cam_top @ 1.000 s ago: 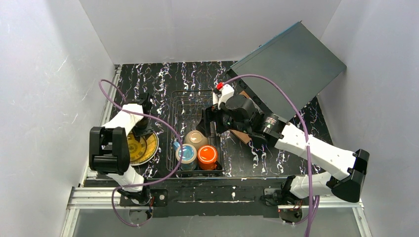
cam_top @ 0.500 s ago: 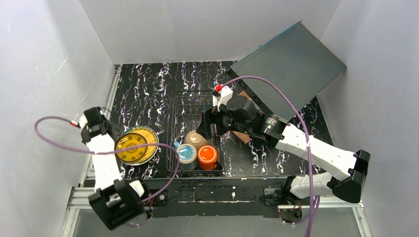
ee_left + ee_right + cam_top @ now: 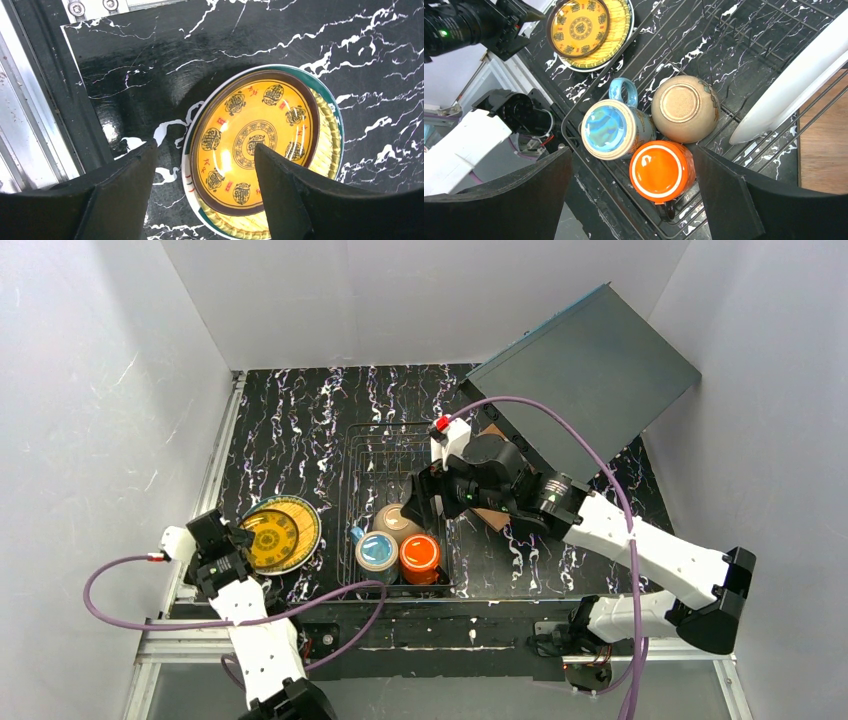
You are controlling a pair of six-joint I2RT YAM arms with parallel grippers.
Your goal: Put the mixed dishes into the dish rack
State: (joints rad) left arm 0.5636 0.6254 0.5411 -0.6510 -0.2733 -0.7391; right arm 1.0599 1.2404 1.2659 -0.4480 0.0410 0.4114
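By the yellow ornate plate (image 3: 255, 145), left fingers (image 3: 117, 200) have spread, retreating; right fingers (image 3: 509, 202) remain spread.

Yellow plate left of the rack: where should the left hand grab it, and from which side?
Yellow plate: pinch the rim on the side away from the rack, coming in from the left. It lies flat, face up, so only the thin rim fits between fingers. The left hand hangs open above that edge.

Table (image 3: 290, 410): black, white marble veining. Dish rack (image 3: 385, 452): dark wire. Inside rack: orange mug (image 3: 662, 170), white ring on base; blue mug (image 3: 611, 127), swirled blue base; bowl (image 3: 685, 107), tan underside; white plate (image 3: 789, 85). Left of rack: yellow plate (image 3: 260, 150), dark medallion motifs, brown band, on a larger yellow plate, green edge.
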